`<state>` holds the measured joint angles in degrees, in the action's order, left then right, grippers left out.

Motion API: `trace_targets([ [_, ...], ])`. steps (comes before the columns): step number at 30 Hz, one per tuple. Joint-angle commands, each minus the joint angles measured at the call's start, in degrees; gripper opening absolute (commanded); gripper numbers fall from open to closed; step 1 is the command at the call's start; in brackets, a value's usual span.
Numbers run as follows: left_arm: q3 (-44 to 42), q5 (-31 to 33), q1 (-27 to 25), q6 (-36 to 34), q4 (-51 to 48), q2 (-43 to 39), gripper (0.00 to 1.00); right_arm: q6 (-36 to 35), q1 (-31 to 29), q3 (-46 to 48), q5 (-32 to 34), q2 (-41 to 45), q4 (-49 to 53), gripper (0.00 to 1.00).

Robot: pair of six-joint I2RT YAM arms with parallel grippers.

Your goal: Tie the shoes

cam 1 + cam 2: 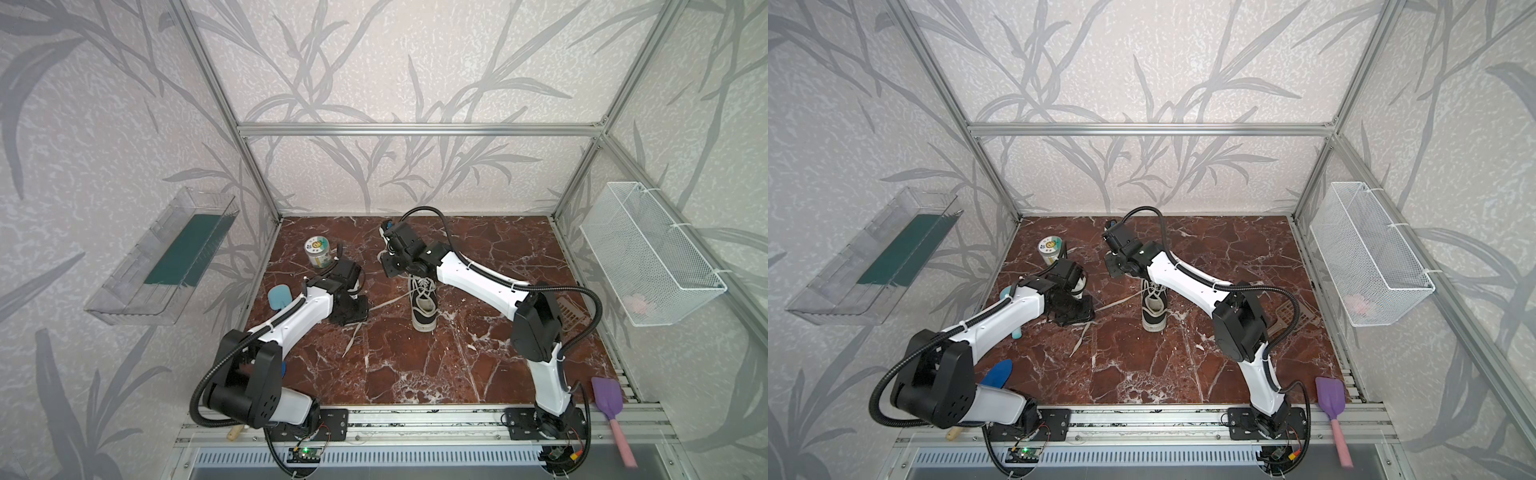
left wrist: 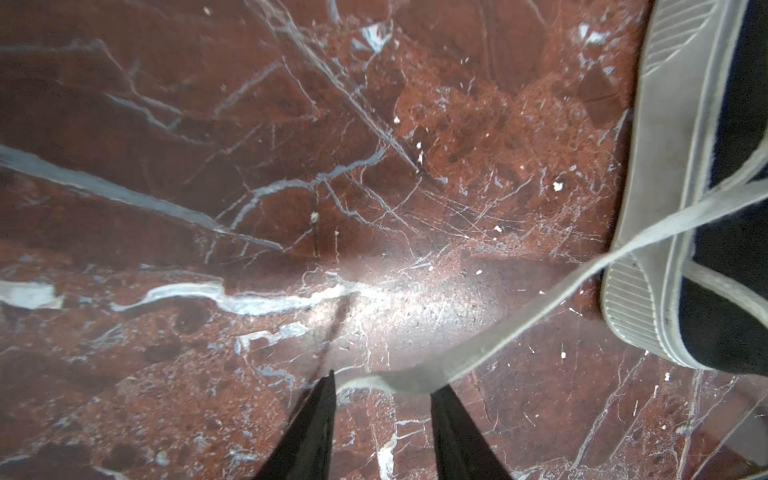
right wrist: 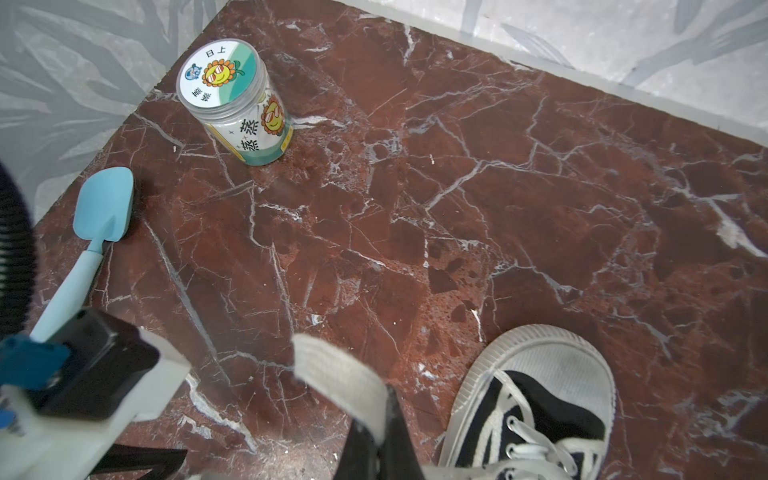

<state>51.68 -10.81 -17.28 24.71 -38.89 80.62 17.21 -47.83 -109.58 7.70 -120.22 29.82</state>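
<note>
Leaf-patterned grey wallpaper on three walls — red-brown, white-veined marble tabletop, aluminium frame around.

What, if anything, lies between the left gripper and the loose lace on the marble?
Nothing visible. In the left wrist view the white lace runs from the sneaker across the bare marble tabletop and passes right between the tips of the open left gripper. No other object is in that stretch.

- Both top views: high above, looking down on the whole red-brown marble bench.
- Left wrist: close, facing straight down.
- Right wrist: higher, slanted; both wrist views show the black canvas sneaker.
</note>
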Motion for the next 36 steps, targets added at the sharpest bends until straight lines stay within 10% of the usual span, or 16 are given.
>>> trace_targets([
  [1,-1.5,0.9,1.3,-0.9,-0.5,-2.3,0.5,1.2,-0.8,-3.7,0.5,-3.0,3.0,0.0],
  [14,-3.2,0.7,3.0,-3.1,-2.1,-6.1,0.59,1.4,-0.8,-16.0,-3.2,-15.7,9.7,0.0],
  [21,-4.7,0.3,3.5,-3.1,-2.3,-7.9,0.6,2.6,0.0,-25.2,-8.3,-21.4,16.8,0.73],
  [36,-3.4,-4.1,2.9,-6.2,0.2,-5.7,0.61,0.1,2.5,-29.2,-11.0,-17.8,28.4,0.84],
])
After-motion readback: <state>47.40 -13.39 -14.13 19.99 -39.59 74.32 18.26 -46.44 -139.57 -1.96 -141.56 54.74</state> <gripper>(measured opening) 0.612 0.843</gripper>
